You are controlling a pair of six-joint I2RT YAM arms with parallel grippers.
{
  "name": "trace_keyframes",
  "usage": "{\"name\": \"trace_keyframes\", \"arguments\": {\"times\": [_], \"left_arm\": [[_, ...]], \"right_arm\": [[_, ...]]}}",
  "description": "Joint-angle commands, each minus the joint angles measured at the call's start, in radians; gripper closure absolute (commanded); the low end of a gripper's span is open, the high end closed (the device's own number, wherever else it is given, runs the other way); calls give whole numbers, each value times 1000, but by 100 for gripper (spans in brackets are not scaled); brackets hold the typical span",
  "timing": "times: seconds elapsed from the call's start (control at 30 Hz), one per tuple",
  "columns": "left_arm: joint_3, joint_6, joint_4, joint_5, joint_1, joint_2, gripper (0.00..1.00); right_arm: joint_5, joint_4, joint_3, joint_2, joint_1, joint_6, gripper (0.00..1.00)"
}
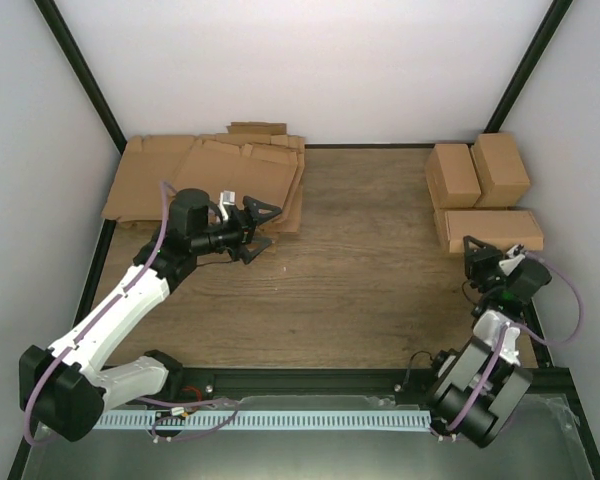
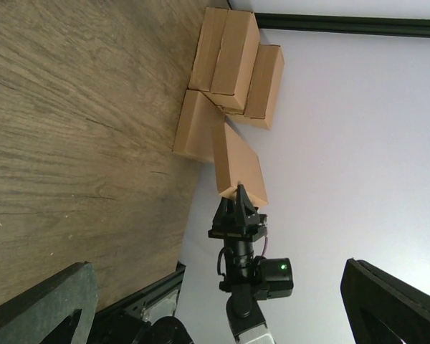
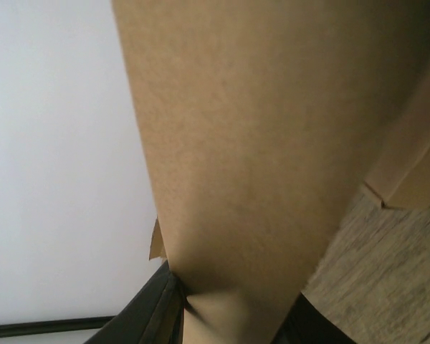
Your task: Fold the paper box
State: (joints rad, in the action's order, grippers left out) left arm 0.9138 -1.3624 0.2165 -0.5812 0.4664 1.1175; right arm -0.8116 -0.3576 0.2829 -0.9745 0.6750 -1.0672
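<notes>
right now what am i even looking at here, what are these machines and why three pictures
Two robot arms are bolted at the near edge of a wooden table. One picture looks down from above; the other two come from cameras on each wrist. The left gripper is open and empty, beside a pile of flat cardboard sheets. The right gripper is closed on a folded paper box, which fills the right wrist picture. Several finished boxes sit at the far right.
</notes>
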Motion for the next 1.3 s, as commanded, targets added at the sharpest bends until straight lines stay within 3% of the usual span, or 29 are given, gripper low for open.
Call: {"name": "trace_keyframes", "arguments": {"times": [0.0, 0.2, 0.57, 1.03, 1.1, 1.2, 1.27], "left_arm": [[-7, 29, -1, -10, -10, 10, 5], [-14, 44, -22, -19, -15, 35, 5], [2, 67, -36, -30, -16, 90, 5], [-2, 88, -18, -22, -16, 92, 4], [-3, 91, -16, -20, -15, 91, 4], [-4, 89, -14, -20, -16, 93, 4], [-2, 88, -13, -18, -16, 90, 4]], "right_arm": [[-85, -79, 94, -119, 41, 34, 79], [-118, -116, 166, -273, 42, 41, 76], [-120, -249, 171, -407, 39, -17, 74], [-77, -281, 239, -521, -16, -27, 71], [-64, -260, 246, -531, -16, -27, 62], [-31, -211, 238, -521, -17, -19, 38], [-9, -151, 239, -503, -17, 0, 27]]}}
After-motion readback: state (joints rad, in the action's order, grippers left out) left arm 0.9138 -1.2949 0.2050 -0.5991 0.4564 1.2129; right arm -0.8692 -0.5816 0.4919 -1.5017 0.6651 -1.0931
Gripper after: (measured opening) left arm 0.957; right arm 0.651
